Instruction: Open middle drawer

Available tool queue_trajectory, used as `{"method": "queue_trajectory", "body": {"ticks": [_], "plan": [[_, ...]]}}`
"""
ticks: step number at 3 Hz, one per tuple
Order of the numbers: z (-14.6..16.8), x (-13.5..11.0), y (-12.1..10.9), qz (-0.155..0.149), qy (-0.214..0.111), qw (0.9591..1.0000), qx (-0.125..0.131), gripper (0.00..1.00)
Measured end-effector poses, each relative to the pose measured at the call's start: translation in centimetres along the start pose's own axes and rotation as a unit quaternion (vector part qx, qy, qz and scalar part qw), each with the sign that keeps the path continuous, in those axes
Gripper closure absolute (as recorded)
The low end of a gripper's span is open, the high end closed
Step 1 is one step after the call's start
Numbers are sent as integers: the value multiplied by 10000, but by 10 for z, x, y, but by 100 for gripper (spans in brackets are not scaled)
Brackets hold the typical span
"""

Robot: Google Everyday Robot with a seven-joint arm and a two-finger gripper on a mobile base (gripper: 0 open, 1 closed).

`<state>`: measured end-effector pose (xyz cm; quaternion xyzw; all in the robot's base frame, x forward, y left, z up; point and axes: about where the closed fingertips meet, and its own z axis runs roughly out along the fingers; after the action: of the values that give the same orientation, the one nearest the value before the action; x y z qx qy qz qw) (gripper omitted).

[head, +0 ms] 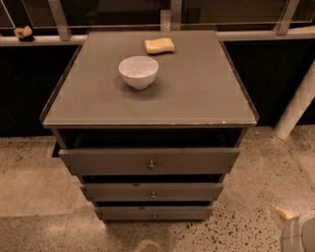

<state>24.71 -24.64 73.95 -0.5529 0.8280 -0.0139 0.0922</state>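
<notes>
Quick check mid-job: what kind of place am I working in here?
Likely an office or lab interior: grey drawer cabinet on speckled stone floor, metal-framed glass partition behind. The pincer is at lower right, apart from the middle drawer.

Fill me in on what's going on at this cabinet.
A robot is meant to open the middle drawer of a grey cabinet. Its gripper is low at the right edge of the view, over the floor and apart from the cabinet, touching nothing. The drawer's knob is not yet held. The top drawer stands out a little, with a dark gap above it. A white bowl and a yellow sponge sit on top.
</notes>
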Motion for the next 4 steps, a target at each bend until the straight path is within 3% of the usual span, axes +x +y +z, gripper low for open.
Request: {"method": "queue_trajectory", "body": {"ticks": [2,3,4], "plan": [[91,-12,55,226,39,9997,22,0],[134,-31,53,356,161,9988,283,0],[134,-31,53,355,160,9988,283,0]]}}
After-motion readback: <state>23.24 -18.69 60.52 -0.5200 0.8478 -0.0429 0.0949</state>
